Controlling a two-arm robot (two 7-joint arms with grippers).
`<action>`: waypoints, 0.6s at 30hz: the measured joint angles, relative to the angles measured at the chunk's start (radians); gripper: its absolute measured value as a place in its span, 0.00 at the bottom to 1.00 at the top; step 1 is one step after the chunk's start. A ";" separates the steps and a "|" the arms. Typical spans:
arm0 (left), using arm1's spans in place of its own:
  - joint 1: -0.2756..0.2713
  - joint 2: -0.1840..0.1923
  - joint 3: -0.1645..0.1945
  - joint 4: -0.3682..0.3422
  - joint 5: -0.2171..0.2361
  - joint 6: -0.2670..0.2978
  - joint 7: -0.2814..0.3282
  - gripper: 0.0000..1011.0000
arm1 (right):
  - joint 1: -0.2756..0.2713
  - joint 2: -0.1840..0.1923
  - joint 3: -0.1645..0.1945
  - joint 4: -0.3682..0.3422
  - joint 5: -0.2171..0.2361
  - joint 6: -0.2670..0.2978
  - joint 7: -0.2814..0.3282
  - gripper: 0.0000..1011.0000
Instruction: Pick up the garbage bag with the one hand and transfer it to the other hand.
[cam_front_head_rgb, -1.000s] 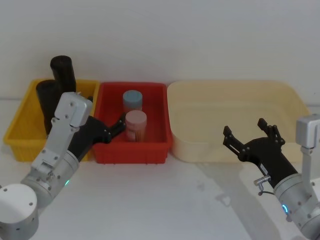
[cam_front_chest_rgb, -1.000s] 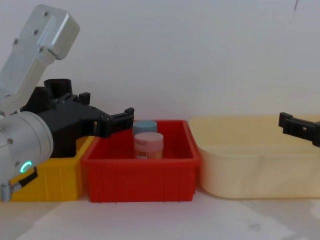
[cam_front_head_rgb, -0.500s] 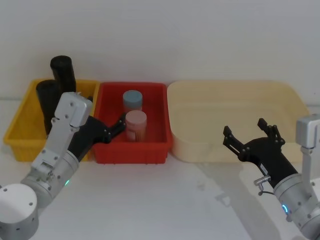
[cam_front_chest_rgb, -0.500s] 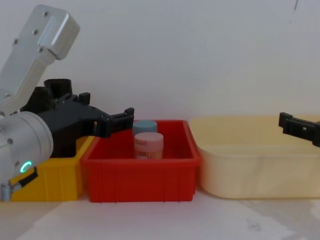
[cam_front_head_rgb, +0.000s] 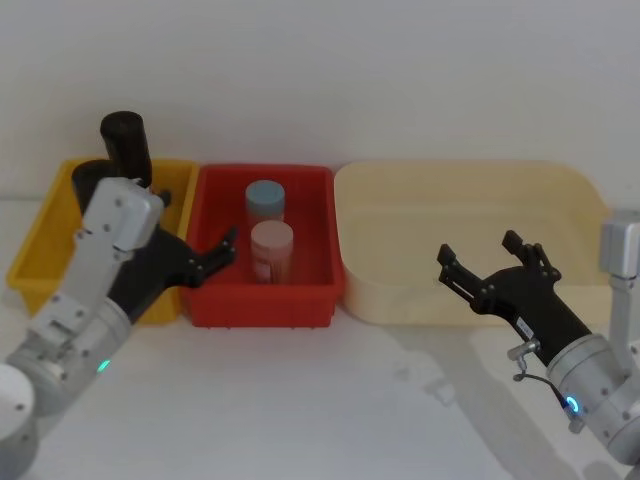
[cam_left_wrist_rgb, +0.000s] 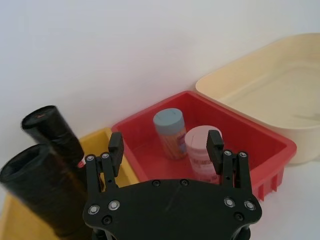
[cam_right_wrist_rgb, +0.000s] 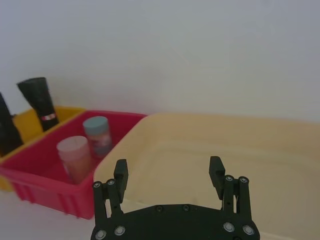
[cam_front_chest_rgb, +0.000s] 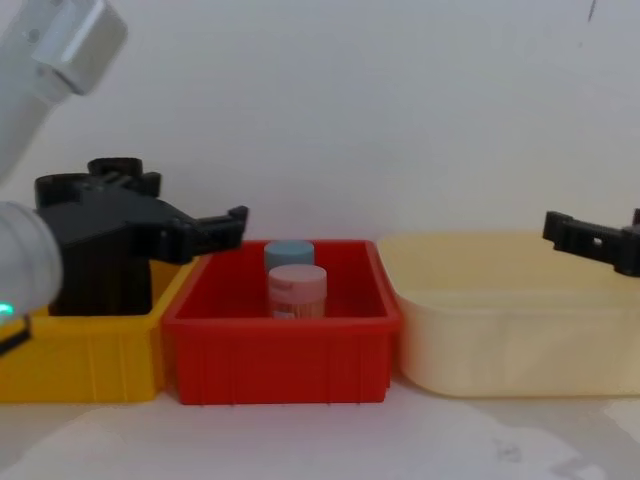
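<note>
Reckoning twelve o'clock as straight away from the robot, the white worktop (cam_front_head_rgb: 300, 400) carries three containers in a row along its far side. The largest, a cream tub (cam_front_head_rgb: 400, 290), sits at about one o'clock. A red bin (cam_front_head_rgb: 260, 305) sits at twelve, touching it. A yellow bin (cam_front_head_rgb: 40, 270) sits at ten, against the red one.

The left arm (cam_front_head_rgb: 90, 290), showing a green light, reaches in from seven o'clock. Its left claw (cam_front_head_rgb: 212, 258) hangs over the near edge where the yellow and red bins meet, fingers spread wide and pinching nothing. The right claw (cam_front_head_rgb: 478, 250), on the blue-lit arm at four o'clock, hovers by the near rim of the cream tub, likewise spread and empty.

The garbage bag (cam_front_head_rgb: 125, 140) stands on end in the far part of the yellow bin, leaning a little, with its red-and-white band low on the roll. It is apart from both claws. A second black roll (cam_front_head_rgb: 88, 178) stands just beside it, at its seven o'clock.

In the red bin a pink-lidded jar (cam_front_head_rgb: 271, 250) stands upright, with a blue-lidded jar (cam_front_head_rgb: 265, 198) at its twelve o'clock.
</note>
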 joint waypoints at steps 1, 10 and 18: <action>0.013 0.017 -0.012 -0.017 -0.011 0.008 -0.009 0.99 | 0.005 0.000 0.002 0.000 0.016 0.009 0.014 0.99; 0.089 0.097 -0.123 -0.102 -0.094 0.042 -0.050 0.99 | 0.049 0.001 0.006 0.000 0.123 0.080 0.105 0.99; 0.146 0.148 -0.246 -0.130 -0.195 0.080 -0.081 0.99 | 0.119 -0.013 -0.024 0.023 0.187 0.144 0.163 0.99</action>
